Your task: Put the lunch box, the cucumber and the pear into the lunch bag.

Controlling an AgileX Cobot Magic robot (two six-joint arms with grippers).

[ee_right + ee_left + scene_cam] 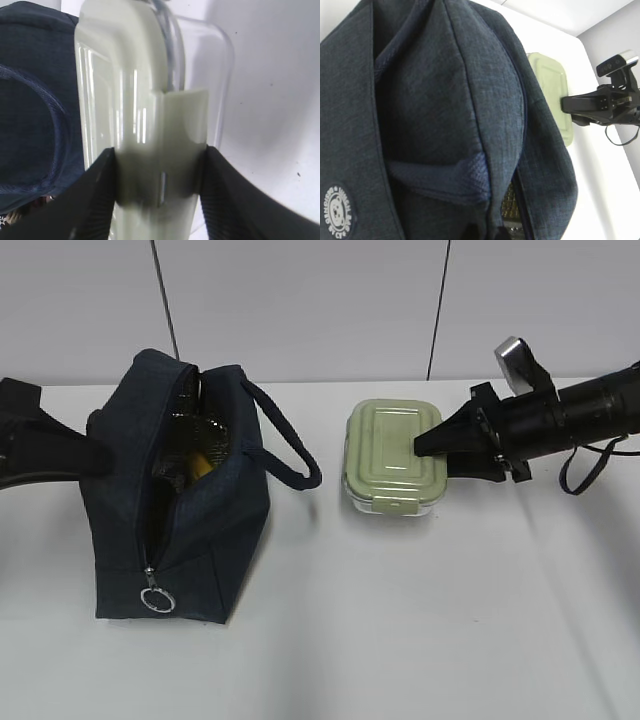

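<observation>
Box (392, 455) on table (400, 640), right of bag (180, 490); right end effector (157, 175) clamped on its lid clip; left end effector closed, pinching bag's wall; step: box pickup; next, lift and carry into open bag.

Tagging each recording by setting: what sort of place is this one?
Most likely a lab or test bench, not a kitchen: a bare white tabletop against plain pale wall panels, holding only a dark navy fabric lunch bag and a clear glass lunch box with a sage-green lid.
</observation>
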